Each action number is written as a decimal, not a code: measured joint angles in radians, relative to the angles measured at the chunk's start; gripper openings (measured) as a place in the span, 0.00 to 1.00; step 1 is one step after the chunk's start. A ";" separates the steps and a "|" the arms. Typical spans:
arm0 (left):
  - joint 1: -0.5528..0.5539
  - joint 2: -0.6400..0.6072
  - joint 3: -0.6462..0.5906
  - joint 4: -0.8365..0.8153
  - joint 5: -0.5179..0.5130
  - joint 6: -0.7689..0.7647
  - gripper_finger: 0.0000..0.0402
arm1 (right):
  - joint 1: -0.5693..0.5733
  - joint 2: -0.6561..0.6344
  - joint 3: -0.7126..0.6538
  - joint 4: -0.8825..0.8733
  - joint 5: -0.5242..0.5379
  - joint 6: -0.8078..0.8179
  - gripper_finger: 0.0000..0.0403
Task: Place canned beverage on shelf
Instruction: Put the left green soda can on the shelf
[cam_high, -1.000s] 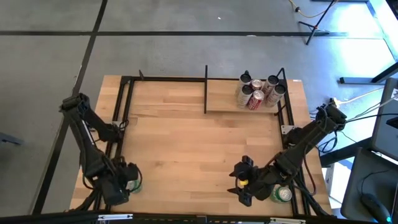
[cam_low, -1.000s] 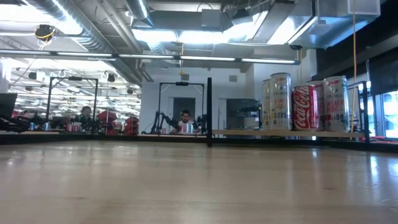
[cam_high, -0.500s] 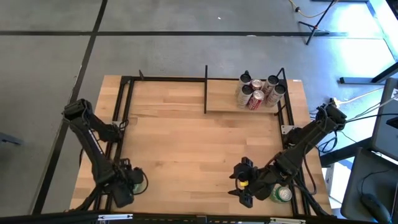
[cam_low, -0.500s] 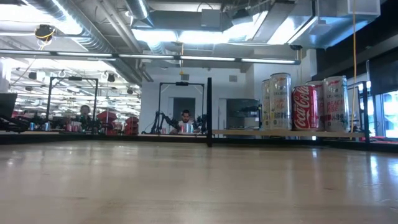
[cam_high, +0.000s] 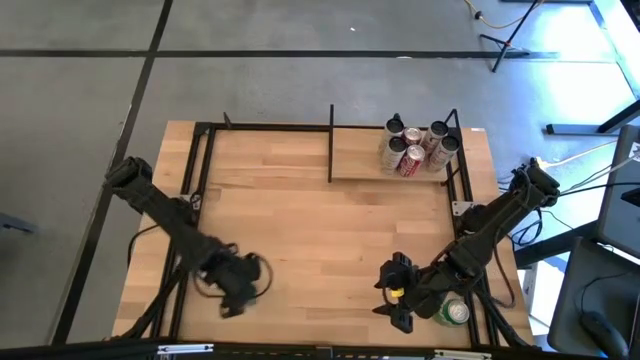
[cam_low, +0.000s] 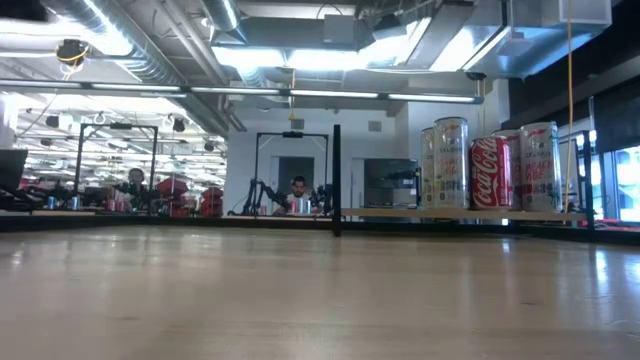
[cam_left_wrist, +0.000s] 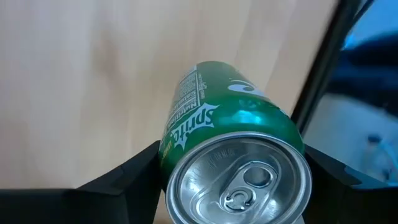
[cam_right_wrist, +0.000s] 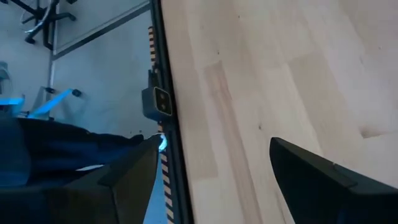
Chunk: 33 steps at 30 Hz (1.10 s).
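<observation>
now gripping a green sprite can (cam_left_wrist: 233, 162), left claw (cam_high: 240, 285) clamped on both sides of the can body, silver lid and pull tab facing the wrist camera; same can hidden under the claw (cam_high: 252, 283) from above, over the bare wood of the bench (cam_high: 300, 230), toward the near left part

far from that claw, across the bench at the back right: shelf (cam_high: 355, 160), a light board edged by thin black rods, upright post at its left end; six cans standing upright on its right end (cam_high: 415, 148), bunched close together. from table height, same cans (cam_low: 490, 165) lined up on the shelf board (cam_low: 400, 213), a red coca-cola one among paler ones

right claw (cam_high: 398, 293) held well above the near right edge of the bench, fingers spread apart with nothing between them (cam_right_wrist: 305, 171); just beside it on its outer side, another green can (cam_high: 455, 312) by the arm's base
</observation>
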 joint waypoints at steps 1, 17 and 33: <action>0.033 0.000 0.034 -0.001 -0.026 0.044 0.66 | 0.000 -0.008 0.000 -0.007 -0.002 0.000 0.73; 0.517 0.383 0.619 -0.097 -0.072 0.687 0.66 | -0.001 -0.041 0.000 -0.184 0.032 0.044 0.73; 0.567 0.632 0.728 -0.192 -0.043 0.699 0.68 | -0.001 -0.040 0.000 -0.203 0.033 0.105 0.73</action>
